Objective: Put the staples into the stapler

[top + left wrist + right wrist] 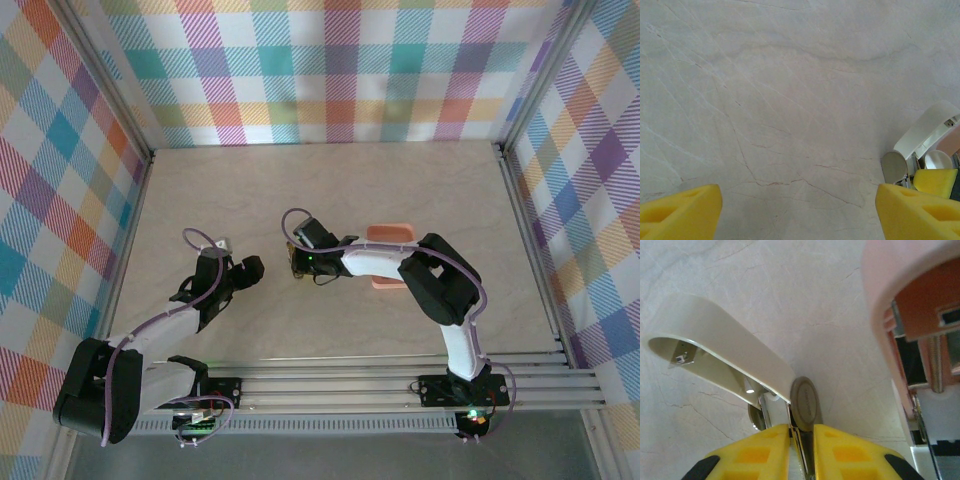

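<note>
The stapler is held just above the table with its white lid swung open up and to the left. My right gripper is shut on its silvery metal part, beside a grey round end piece. From above, the right gripper sits mid-table. My left gripper stands just left of it, open, with its yellow fingers wide apart over bare table. In the left wrist view the stapler appears at the right edge. The staples are out of view.
An orange tray lies right of centre, partly under the right forearm, and a pink piece with a spring inside rises close on the right of the right wrist view. Plaid walls enclose the marbled tabletop.
</note>
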Controlling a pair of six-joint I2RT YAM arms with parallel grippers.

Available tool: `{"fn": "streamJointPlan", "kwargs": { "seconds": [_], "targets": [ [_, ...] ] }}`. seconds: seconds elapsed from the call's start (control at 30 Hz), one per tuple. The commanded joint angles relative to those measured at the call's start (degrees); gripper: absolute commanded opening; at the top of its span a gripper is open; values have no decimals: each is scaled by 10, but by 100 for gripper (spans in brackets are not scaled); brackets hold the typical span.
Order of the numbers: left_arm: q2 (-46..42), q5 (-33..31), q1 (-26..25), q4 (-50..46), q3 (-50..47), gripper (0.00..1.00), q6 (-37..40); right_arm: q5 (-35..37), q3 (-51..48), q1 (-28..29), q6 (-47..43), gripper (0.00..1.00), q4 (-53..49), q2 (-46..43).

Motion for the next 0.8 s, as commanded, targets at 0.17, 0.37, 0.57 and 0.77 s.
{"fn": "streamJointPlan", "kwargs": {
  "seconds": [0.17, 0.37, 0.57, 0.77],
  "targets": [
    [0, 5, 4, 15, -3, 80, 7, -1, 5, 7, -13, 17, -43, 7],
    [-5, 9, 4, 14, -3, 80, 5, 12, 10, 8, -25, 21, -33, -8],
    [-1, 29, 4, 9, 14, 80, 2, 34, 0, 10, -34, 27, -9, -42],
    [8, 57, 4, -12, 54, 80, -5, 73, -46, 20, -27, 31, 16, -106]
  ]
}}
